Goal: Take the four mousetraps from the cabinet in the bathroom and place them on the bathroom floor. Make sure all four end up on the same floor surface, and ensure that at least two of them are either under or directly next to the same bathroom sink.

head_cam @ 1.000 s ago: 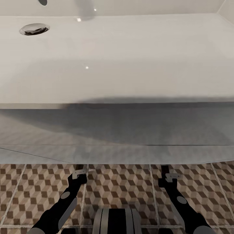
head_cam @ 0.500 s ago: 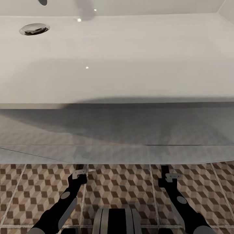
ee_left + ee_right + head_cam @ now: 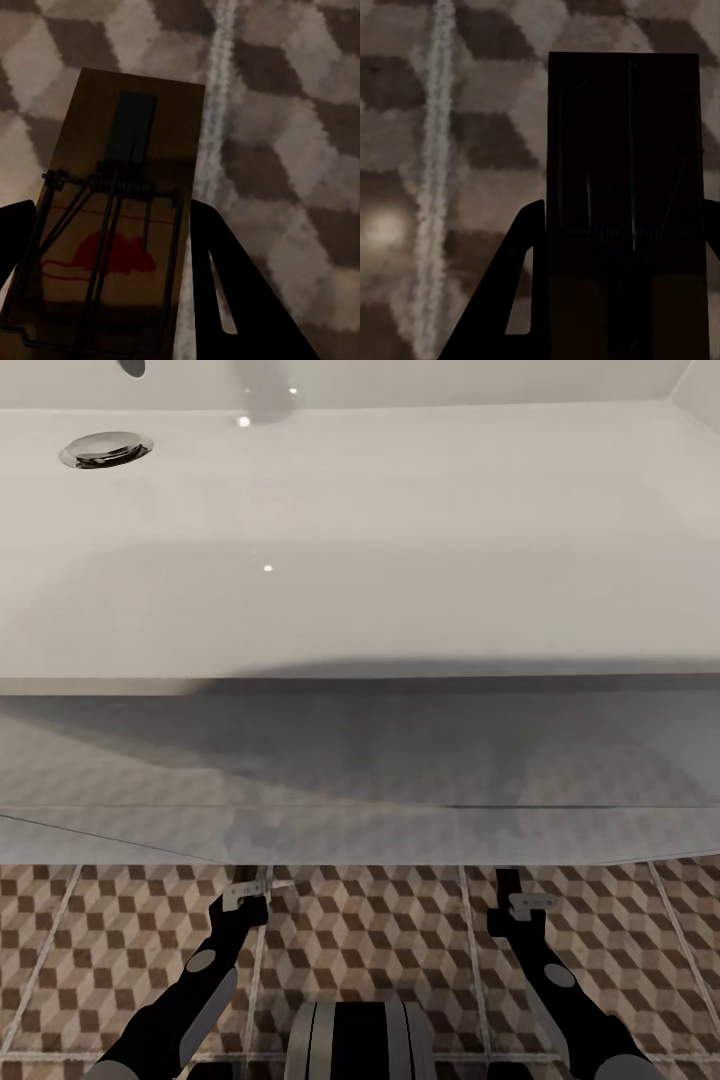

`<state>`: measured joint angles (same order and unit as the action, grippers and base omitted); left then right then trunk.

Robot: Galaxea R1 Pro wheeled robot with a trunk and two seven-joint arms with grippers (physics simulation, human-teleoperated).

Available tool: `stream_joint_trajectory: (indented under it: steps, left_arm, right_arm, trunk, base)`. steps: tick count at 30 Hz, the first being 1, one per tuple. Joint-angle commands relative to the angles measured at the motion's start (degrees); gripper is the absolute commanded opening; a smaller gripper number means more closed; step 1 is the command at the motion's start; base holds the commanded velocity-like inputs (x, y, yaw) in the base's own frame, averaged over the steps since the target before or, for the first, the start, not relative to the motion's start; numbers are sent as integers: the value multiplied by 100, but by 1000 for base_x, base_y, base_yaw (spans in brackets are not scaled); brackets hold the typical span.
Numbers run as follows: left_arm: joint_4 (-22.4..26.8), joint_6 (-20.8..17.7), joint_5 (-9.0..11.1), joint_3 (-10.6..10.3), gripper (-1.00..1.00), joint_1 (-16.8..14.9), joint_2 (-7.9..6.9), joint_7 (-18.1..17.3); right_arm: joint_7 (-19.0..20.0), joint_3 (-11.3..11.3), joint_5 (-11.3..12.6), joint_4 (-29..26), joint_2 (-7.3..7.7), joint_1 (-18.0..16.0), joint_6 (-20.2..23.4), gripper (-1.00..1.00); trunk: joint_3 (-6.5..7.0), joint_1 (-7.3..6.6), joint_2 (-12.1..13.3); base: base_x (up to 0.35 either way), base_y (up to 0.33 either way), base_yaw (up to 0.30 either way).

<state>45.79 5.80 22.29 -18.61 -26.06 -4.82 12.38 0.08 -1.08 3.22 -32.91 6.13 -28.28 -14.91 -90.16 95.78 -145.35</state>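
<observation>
Clearly, each tool is clamped on a mousetrap. In the left wrist view the left mousetrap point(image 3: 120, 217) is seen between the dark fingers point(image 3: 240, 300) of the left tool point(image 3: 105, 285), its tan board facing the camera with the black wire mechanism and the red mouse mark plain to read. In the right wrist view the right mousetrap point(image 3: 626, 202) is held the same way by the right tool point(image 3: 622, 285), though it is in deep shadow and its wire can barely be made out.

Both traps are carried above the bathroom floor point(image 3: 380, 930), whose cube-pattern tiles lie behind them; whether either board touches the tiles cannot be told. From the head view both arms are seen reaching under the front edge of the white sink point(image 3: 360, 560), the left tool point(image 3: 245, 885) and right tool point(image 3: 508, 888) near the shadow line.

The boards are judged light, stiff and thin, easily pinched by their long edges. The wire spring is best left untouched, since pressure there could trip it.
</observation>
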Motion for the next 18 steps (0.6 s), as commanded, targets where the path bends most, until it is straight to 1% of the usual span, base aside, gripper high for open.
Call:
stream_joint_trajectory:
  steps: [1, 17, 18]
  left_arm:
    - [0, 25, 39, -46, -100, -5, -10, 63]
    - [0, 27, 39, -51, -100, -5, -10, 63]
    - [0, 27, 39, -53, -100, -5, -10, 63]
  right_arm:
    - [10, -12, 41, 4, 2, -2, -21, -100]
    - [5, -6, 37, 4, 2, -2, -21, -100]
    - [7, -3, 37, 4, 2, -2, -21, -100]
  trunk:
    - [-3, -1, -1]
    - [-3, -1, -1]
    - [-25, 2, -2]
  base:
    - [0, 0, 0]
    - [0, 0, 0]
    - [0, 0, 0]
